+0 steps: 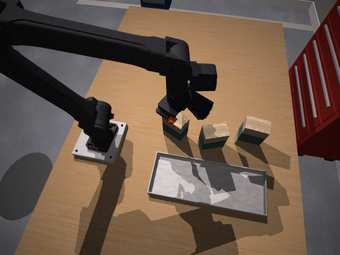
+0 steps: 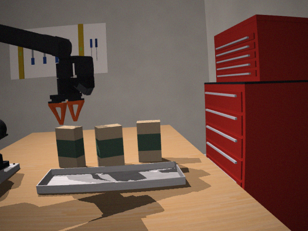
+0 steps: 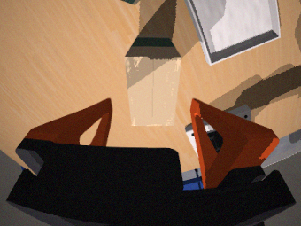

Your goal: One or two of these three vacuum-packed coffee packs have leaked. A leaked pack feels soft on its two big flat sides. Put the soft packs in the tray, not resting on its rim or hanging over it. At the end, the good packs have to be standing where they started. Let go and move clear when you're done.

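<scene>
Coffee packs, three tan vacuum bricks with dark green bands, stand upright in a row from the desk's middle toward the right as the top view frames it, just behind the shallow grey metal tray (image 1: 158,167). None lies in the tray yet.

The black arm's gripper with orange triangular fingers (image 2: 66,110) hangs just above the pack nearest the arm's grey base plate (image 1: 80,150): first pack (image 2: 70,146). Middle pack (image 2: 109,144) and far pack (image 2: 149,140) are apart from it and untouched.

Fingers spread wide, nothing between them. Wrist view shows the first pack's top (image 3: 151,96) centred in the gap, one finger on each side.

Judged step: descend for a squeeze test of the first pack.

Doing it well:
- Confirm the fingers face the two big flat sides, not the narrow ends; from these views I cannot tell which.
- Lower straight, keeping the gap centred so neither fingertip clips the top edge and tips the pack.
- Stop at the green band, mid-height.
- Close gently; a firm pack must remain standing in place.
</scene>
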You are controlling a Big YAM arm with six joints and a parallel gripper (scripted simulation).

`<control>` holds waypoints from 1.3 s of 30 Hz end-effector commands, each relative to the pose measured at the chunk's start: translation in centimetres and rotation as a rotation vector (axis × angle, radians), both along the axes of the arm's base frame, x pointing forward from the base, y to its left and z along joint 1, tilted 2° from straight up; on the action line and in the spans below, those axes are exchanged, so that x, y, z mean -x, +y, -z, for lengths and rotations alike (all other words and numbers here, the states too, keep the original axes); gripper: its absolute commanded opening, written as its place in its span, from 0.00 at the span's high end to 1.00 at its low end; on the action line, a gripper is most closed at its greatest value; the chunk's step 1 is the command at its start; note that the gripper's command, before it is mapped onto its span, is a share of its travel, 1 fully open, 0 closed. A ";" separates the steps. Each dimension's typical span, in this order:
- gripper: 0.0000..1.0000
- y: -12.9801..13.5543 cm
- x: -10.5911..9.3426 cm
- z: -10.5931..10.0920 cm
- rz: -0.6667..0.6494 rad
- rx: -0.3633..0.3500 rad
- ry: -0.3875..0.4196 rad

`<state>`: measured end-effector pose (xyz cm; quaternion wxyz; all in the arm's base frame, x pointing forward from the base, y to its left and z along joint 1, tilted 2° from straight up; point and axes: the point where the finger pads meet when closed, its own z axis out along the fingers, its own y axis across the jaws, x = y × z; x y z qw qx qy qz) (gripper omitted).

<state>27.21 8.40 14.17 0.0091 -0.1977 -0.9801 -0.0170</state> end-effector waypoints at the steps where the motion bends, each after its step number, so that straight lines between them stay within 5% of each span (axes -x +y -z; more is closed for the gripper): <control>1: 0.22 -0.2 -0.1 0.6 -0.008 0.001 0.000; 25: 0.22 0.3 0.1 5.0 -0.002 0.003 0.006; 39: 0.22 0.3 0.2 5.2 0.001 0.001 0.000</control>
